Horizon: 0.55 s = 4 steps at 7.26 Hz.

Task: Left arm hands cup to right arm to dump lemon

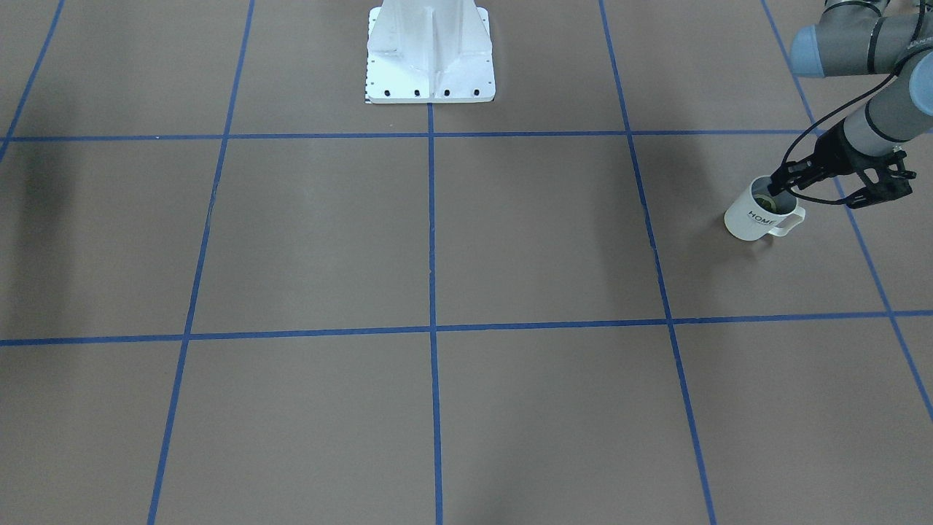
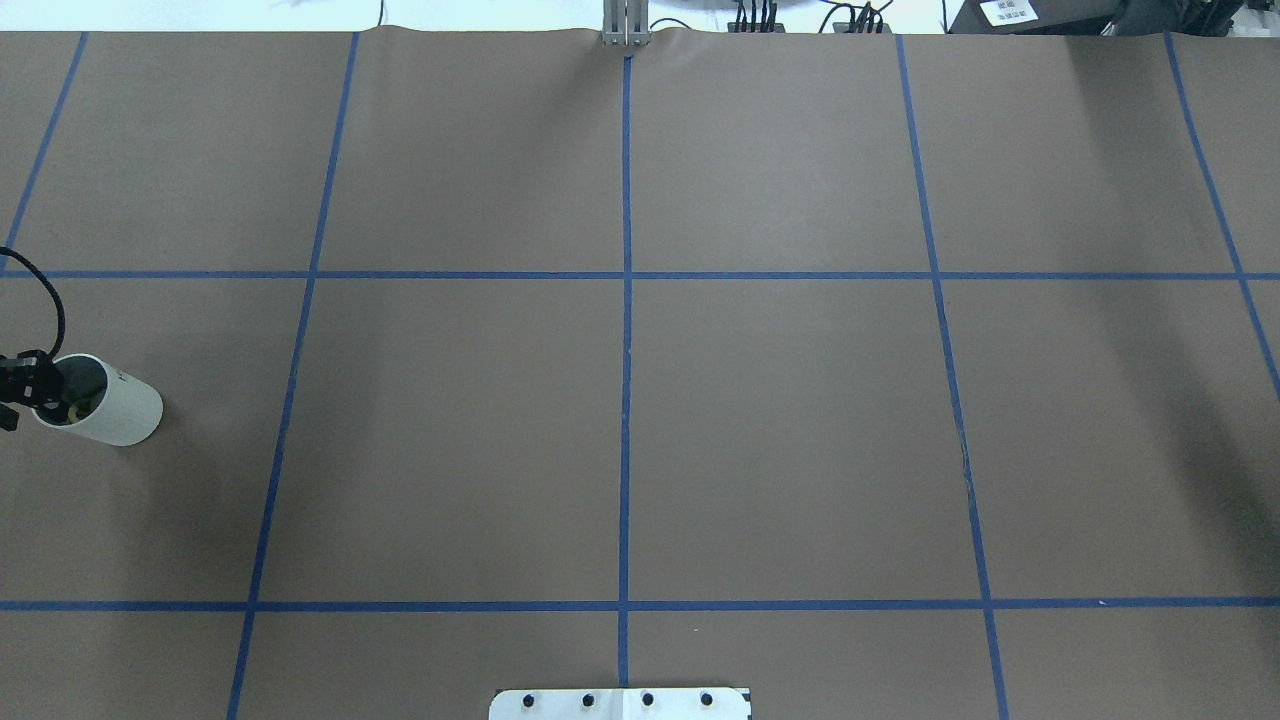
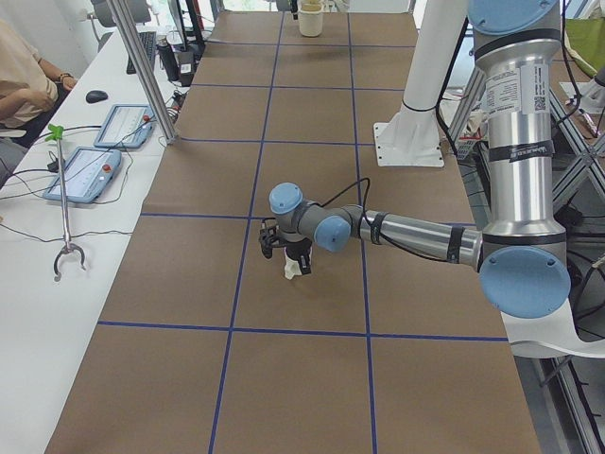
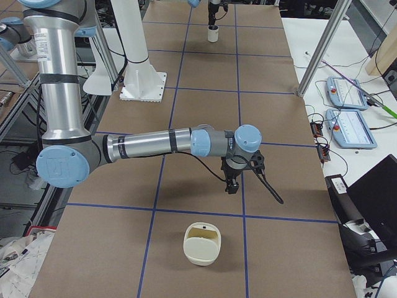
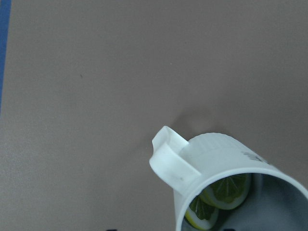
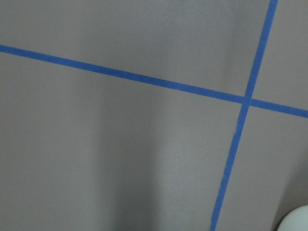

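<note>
The cup (image 1: 754, 217), a white mug with black "HOME" lettering, is near the table's end on my left side. It also shows in the overhead view (image 2: 110, 405). My left gripper (image 1: 781, 184) is closing on its rim, with one finger inside the mouth and one outside. The lemon (image 5: 226, 188) lies inside the cup as yellow-rimmed slices; the mug's handle (image 5: 168, 159) points towards the gripper's side. My right gripper (image 4: 232, 185) hangs fingers-down over bare table far from the cup. It is open.
A cream-coloured container (image 4: 203, 243) sits on the table near my right gripper, towards that end of the table. The white robot base (image 1: 430, 55) stands at the table's middle edge. Blue tape lines divide the brown table surface into squares.
</note>
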{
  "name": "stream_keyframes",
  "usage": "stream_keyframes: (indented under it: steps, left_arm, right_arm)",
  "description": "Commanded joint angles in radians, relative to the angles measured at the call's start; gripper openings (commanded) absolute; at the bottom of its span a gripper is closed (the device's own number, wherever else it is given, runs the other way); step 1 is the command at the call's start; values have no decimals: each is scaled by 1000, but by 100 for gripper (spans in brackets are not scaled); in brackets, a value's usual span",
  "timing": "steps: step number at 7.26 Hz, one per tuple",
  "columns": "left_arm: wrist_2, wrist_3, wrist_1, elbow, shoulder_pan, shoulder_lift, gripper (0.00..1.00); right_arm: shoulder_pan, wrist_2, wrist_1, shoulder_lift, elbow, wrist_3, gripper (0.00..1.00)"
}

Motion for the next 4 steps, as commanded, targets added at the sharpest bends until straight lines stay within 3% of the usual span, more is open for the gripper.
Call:
stream_keyframes:
  steps: [1, 4]
  left_arm:
    - [-5, -49, 2, -7, 2, -34, 0]
    - [-76, -126, 91, -82, 1, -143, 0]
  right_arm:
    - [-6, 3, 0, 1, 8, 2, 100]
    - [-19, 35, 50, 10, 20, 2, 100]
